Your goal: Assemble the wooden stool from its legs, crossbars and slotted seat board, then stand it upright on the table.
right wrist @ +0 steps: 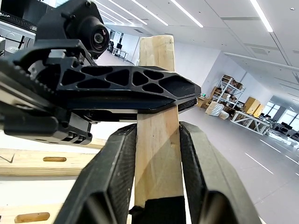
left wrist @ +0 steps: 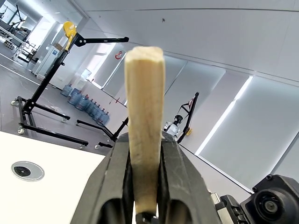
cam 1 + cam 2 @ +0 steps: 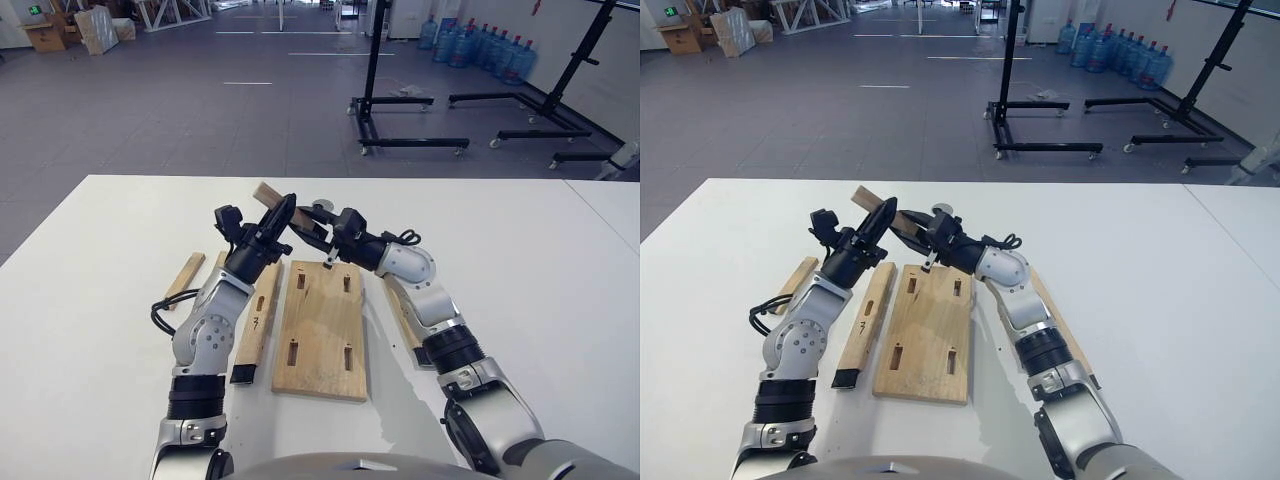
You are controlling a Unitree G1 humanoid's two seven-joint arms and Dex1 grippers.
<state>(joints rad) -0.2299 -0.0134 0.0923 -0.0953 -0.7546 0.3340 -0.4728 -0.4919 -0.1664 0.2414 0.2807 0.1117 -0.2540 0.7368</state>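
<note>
A slim wooden piece (image 3: 266, 192) is held in the air over the far end of the slotted seat board (image 3: 322, 345), which lies flat on the white table. My left gripper (image 3: 280, 222) is shut on the wooden piece (image 2: 144, 121). My right gripper (image 3: 306, 230) grips the same wooden piece (image 1: 158, 154) from the other side, and the left gripper's fingers (image 1: 135, 86) cross in front of it. A long leg with slots (image 3: 258, 318) lies left of the board. A short bar (image 3: 185, 277) lies farther left. Another long piece (image 3: 402, 315) lies right of the board, partly under my right arm.
A round grommet (image 3: 322, 207) sits in the table just beyond the grippers. A black cable (image 3: 160, 312) loops beside my left arm. The table's far edge (image 3: 330, 178) lies behind the grippers. Black stands (image 3: 410, 140) and water bottles (image 3: 480, 45) are on the floor beyond.
</note>
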